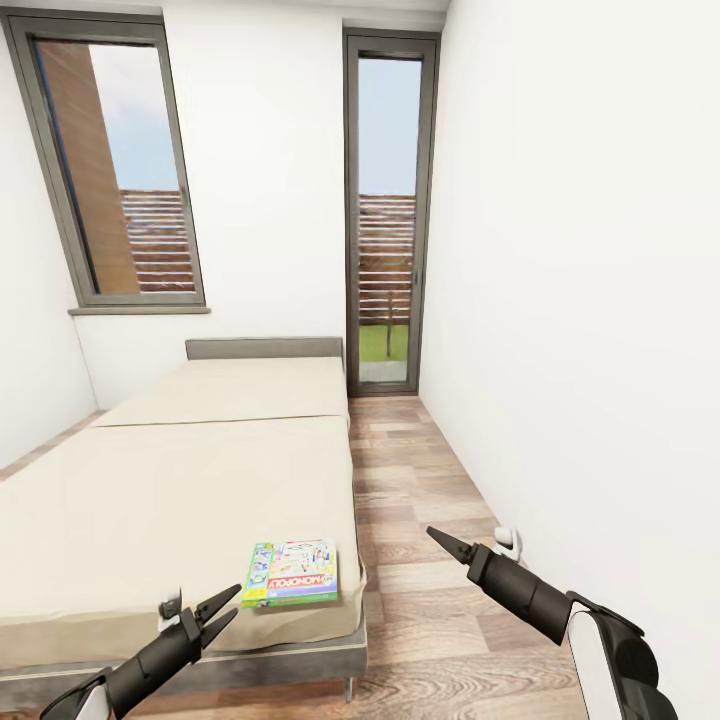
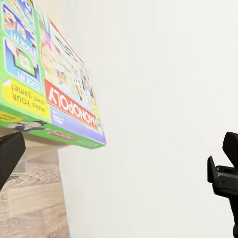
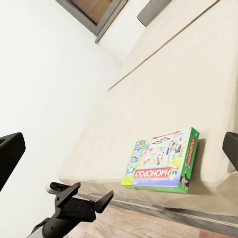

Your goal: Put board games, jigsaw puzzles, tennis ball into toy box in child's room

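Note:
A green-white board game with a red Monopoly band lies flat on the near right corner of the bed. It is also seen in the left wrist view and the right wrist view. My left gripper hovers open just left of the box, over the bed's foot edge, with nothing between its fingers. My right gripper hangs above the floor to the box's right. Its fingers stand wide apart and empty. The left gripper also shows in the right wrist view.
A strip of wooden floor runs between the bed and the white right wall. At the far end stands a tall glass door, and a window is set in the far wall. A small white fitting sits on my right gripper.

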`<state>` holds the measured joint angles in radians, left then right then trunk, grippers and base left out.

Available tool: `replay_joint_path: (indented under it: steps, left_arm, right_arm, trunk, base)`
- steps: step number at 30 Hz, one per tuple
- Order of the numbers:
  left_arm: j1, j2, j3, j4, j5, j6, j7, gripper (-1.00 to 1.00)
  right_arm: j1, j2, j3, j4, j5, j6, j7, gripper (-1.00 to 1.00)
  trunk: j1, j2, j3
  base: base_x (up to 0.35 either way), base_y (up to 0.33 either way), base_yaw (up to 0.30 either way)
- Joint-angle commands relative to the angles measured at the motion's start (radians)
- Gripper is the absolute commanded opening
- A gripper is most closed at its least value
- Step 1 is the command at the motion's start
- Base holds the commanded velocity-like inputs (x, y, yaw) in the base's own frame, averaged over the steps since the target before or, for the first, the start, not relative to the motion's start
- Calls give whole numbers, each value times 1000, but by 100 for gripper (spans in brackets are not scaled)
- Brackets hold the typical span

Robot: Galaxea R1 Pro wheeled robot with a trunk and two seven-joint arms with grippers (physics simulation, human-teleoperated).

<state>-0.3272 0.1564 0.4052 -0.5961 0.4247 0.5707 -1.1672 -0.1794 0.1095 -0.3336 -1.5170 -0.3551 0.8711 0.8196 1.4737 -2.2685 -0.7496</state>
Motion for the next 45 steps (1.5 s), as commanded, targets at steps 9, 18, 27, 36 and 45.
replay_joint_path:
  steps: [9,18,27,36,45]
  left_arm:
    - [-1,0,9,20,10,21,1,100]
    - [-1,2,12,54,13,35,0,100]
    - [-1,2,13,58,15,53,0,100]
    - [-1,0,77,59,29,53,0,100]
    - [0,-1,152,59,34,49,0,100]
  right_arm:
    - [-2,1,-2,0,1,5,4,100]
    - [-2,1,-2,0,0,5,5,100]
    - [-1,1,-2,0,1,5,5,100]
    - [-1,1,-2,0,1,5,4,100]
    - [-1,1,-2,0,1,5,4,100]
  trunk:
    - [0,0,-1]
    - [0,0,-1]
    - [0,0,-1]
    - [0,0,-1]
    - [0,0,-1]
  base:
    - [0,0,0]
    - [0,0,0]
    - [0,0,0]
    - [0,0,0]
    - [0,0,0]
